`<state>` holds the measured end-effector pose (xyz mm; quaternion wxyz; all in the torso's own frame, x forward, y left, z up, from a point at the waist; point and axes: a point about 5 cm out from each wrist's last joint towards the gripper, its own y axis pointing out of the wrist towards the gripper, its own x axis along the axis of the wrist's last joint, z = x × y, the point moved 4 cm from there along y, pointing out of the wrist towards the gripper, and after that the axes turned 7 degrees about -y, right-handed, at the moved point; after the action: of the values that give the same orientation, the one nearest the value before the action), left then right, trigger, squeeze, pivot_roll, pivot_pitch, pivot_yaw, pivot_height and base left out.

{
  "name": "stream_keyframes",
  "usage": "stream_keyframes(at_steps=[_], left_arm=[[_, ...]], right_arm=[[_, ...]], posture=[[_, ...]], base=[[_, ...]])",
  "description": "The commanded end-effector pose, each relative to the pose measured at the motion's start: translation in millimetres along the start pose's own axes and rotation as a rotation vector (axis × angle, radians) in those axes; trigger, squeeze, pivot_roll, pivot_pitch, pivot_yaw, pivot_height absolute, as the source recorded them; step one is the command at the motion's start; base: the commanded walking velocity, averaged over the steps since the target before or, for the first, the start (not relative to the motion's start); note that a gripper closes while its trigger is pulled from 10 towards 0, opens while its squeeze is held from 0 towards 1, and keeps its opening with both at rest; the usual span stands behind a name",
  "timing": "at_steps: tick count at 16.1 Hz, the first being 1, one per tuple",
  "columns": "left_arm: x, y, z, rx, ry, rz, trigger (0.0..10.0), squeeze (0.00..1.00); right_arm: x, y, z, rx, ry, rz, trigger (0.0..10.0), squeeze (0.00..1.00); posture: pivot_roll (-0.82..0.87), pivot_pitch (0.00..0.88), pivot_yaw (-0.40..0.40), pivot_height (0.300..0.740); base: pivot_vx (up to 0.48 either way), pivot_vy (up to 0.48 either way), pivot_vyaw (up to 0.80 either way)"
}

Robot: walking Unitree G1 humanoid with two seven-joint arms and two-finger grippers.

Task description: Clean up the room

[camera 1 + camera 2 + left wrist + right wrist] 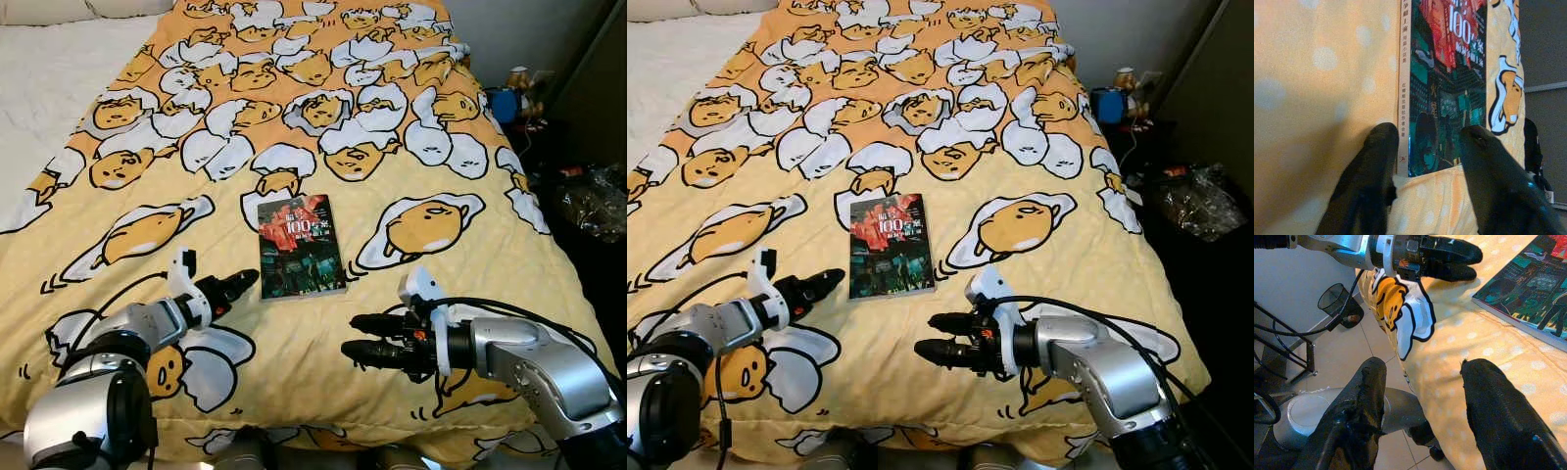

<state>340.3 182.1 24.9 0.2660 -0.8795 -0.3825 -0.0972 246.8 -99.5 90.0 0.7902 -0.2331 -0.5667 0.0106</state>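
A dark book with a red and teal cover lies flat on the yellow egg-print blanket near the bed's front edge. My left gripper is low over the blanket just left of the book's near left corner. In the left wrist view its fingers are open, and the book's near edge shows between them. My right gripper hovers open over the blanket, a little right of the book and nearer than it, pointing left. Nothing is between its fingers.
White sheet covers the bed's left side. A blue cup and small items stand on a dark stand at the right, with a crinkled plastic bag beside the bed. Tiled floor and a black cup-shaped holder lie below the bed's front edge.
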Motion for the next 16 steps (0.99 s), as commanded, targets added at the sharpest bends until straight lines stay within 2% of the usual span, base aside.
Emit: stream_keyframes(at_steps=[1,3,5,7,11,12,13,15,16], left_arm=[[-5,2.0,5.1,0.043,0.015,0.012,10.0,1.0],[-8,4.4,6.5,0.064,0.022,0.011,10.0,1.0],[-10,7.8,14.5,0.156,0.054,-0.009,10.0,1.0],[-11,8.3,19.1,0.199,0.04,-0.03,10.0,1.0],[-14,16.0,8.2,0.124,-0.016,-0.057,10.0,0.96],[-14,18.8,4.5,0.104,-0.013,-0.062,10.0,0.76],[-14,21.3,-0.6,0.072,-0.019,-0.074,10.0,0.65],[-13,24.4,-6.9,0.037,-0.042,-0.083,10.0,0.13],[-15,25.8,-7.5,0.037,-0.041,-0.079,10.0,0.0]], right_arm=[[0,1.2,-0.2,0.0,-0.001,0.006,10.0,0.0],[0,0.8,-0.2,0.0,-0.001,0.007,10.0,0.0],[0,-1.3,1.4,-0.002,-0.001,0.009,10.0,0.0],[0,-2.1,3.9,0.003,0.004,0.01,10.0,0.0],[3,-2.3,10.1,0.011,0.014,0.0,10.0,0.0],[4,-3.2,11.5,0.011,0.019,-0.003,10.0,0.0],[4,-4.7,13.4,0.012,0.023,-0.004,10.0,0.0],[4,-6.4,16.0,0.016,0.028,-0.001,10.0,0.0],[4,-7.2,16.9,0.018,0.031,0.001,10.0,0.0]], posture=[[-0.19,0.121,0.045,0.74],[-0.2,0.126,0.041,0.74],[-0.22,0.145,0.032,0.74],[-0.23,0.16,0.025,0.74],[-0.25,0.2,0.016,0.74],[-0.25,0.217,0.011,0.74],[-0.26,0.231,0.006,0.74],[-0.27,0.242,0.003,0.74],[-0.27,0.247,-0.001,0.74]], base=[[0.0,0.0,0.0],[0.0,0.0,0.0],[0.0,0.0,0.0],[0.0,0.0,0.0],[0.0,0.0,0.0],[0.0,0.0,0.0],[0.0,0.0,0.0],[0.0,0.0,0.0],[0.0,0.0,0.0]])
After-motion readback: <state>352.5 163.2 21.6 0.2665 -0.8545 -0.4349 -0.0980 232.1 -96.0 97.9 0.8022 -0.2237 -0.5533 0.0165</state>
